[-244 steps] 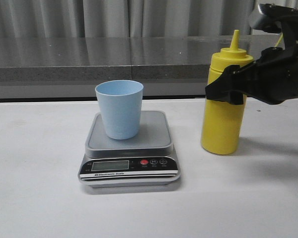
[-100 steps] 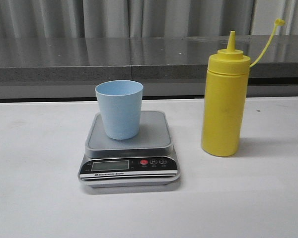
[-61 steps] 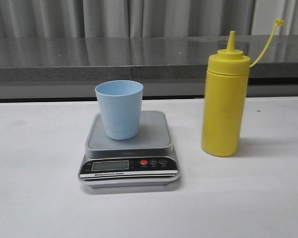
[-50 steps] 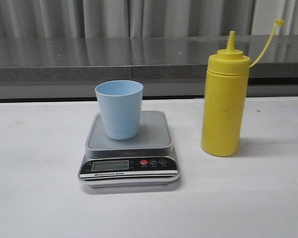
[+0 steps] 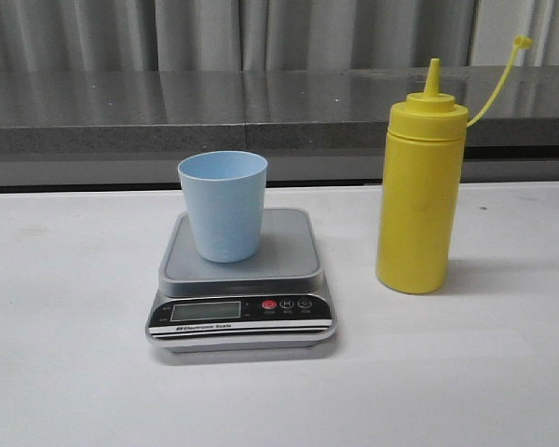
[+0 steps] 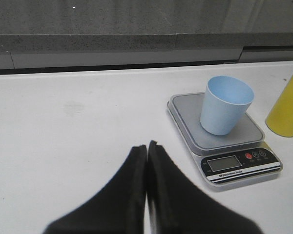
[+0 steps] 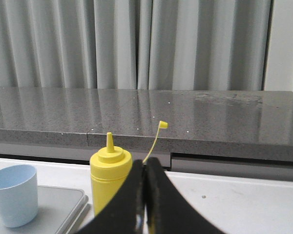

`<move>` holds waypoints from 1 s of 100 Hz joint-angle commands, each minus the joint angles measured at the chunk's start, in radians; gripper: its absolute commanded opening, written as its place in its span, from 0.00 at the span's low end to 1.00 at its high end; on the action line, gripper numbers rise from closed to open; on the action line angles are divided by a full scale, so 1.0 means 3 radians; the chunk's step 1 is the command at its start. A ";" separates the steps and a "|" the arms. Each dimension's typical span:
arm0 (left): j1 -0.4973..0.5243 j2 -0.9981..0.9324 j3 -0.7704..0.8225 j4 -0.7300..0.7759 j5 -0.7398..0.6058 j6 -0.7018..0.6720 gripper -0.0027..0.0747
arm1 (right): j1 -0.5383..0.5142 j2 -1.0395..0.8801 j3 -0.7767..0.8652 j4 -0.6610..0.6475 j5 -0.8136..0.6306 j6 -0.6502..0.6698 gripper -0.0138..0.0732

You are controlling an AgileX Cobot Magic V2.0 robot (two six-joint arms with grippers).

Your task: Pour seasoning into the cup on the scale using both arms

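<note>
Cup: you see the small light blue plastic tumbler [image 5: 223, 206] upright on the scale's platform, toward its 10 o'clock corner.
Scale: your flat silver-grey digital kitchen scale [image 5: 241, 281] sits mid-table.
Seasoning: the tall yellow plastic squeeze bottle [image 5: 418, 190] stands upright at the scale's 3 o'clock, apart from it, tethered cap off.
Left gripper [image 6: 146, 148]: fingers pressed together, holding nothing.
Right gripper [image 7: 144, 168]: fingers together, empty, back from the bottle.

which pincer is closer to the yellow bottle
Right. The right pincer sits shut just in front of the bottle; the left pincer, also shut, is beyond the scale from it.
</note>
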State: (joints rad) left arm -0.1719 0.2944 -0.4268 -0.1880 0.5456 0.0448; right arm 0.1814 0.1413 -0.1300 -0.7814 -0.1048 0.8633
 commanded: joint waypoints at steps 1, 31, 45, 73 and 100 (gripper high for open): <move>0.0005 0.0030 -0.0082 -0.0031 -0.0258 -0.0026 0.01 | -0.0006 -0.0015 -0.0085 0.0162 -0.0072 -0.0178 0.09; 0.0005 0.0030 -0.0082 -0.0031 -0.0258 -0.0026 0.01 | -0.0189 -0.0164 0.0260 0.2132 -0.0219 -0.2003 0.09; 0.0005 0.0030 -0.0082 -0.0031 -0.0258 -0.0026 0.01 | -0.0189 -0.0453 0.0480 0.2289 -0.0106 -0.2087 0.09; 0.0005 0.0030 -0.0082 -0.0031 -0.0258 -0.0026 0.01 | -0.0197 -0.0587 0.0480 0.2326 0.0319 -0.2112 0.09; 0.0005 0.0030 -0.0082 -0.0031 -0.0258 -0.0026 0.01 | -0.0255 -0.0587 0.0480 0.2321 0.0285 -0.2164 0.09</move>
State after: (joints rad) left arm -0.1719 0.2944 -0.4268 -0.1880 0.5456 0.0448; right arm 0.1183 -0.0105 0.0283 -0.0784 0.0614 0.2321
